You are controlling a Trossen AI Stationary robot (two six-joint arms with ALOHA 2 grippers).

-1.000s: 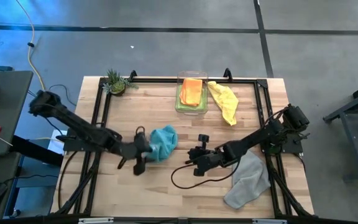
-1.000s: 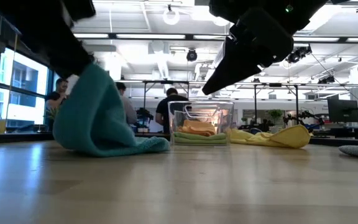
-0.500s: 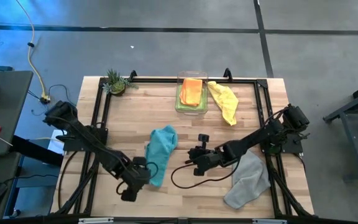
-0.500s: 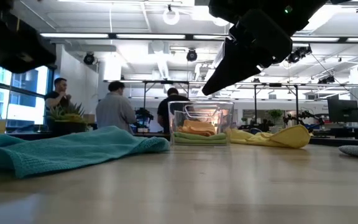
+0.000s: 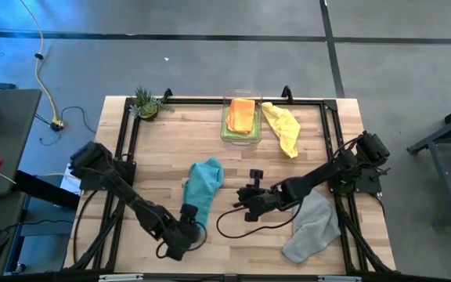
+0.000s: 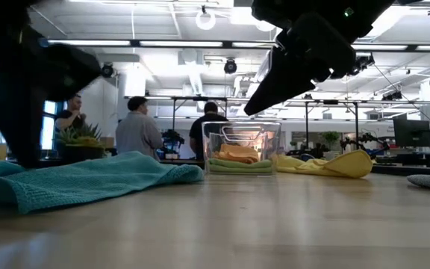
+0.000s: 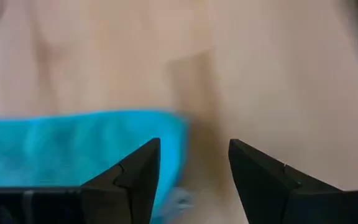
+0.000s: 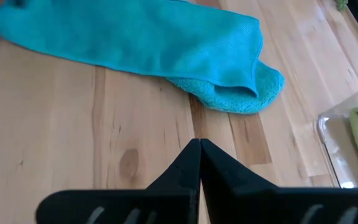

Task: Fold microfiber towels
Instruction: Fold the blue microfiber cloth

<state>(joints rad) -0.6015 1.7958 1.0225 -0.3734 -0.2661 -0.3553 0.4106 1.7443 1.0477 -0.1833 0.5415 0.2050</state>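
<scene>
teal towel (image 5: 201,186) stretched long mid-table, grey towel (image 5: 312,225) crumpled, yellow towel (image 5: 282,128) beside binned orange towel (image 5: 241,114)

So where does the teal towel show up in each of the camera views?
High view: teal towel left of centre, stretched toward the table's near edge.
Low view: teal towel lies flat at left.
Left wrist view: teal towel at left, by the open left gripper.
Right wrist view: teal towel across the top.
Shared landmark: clear bin, beyond the towel.
</scene>
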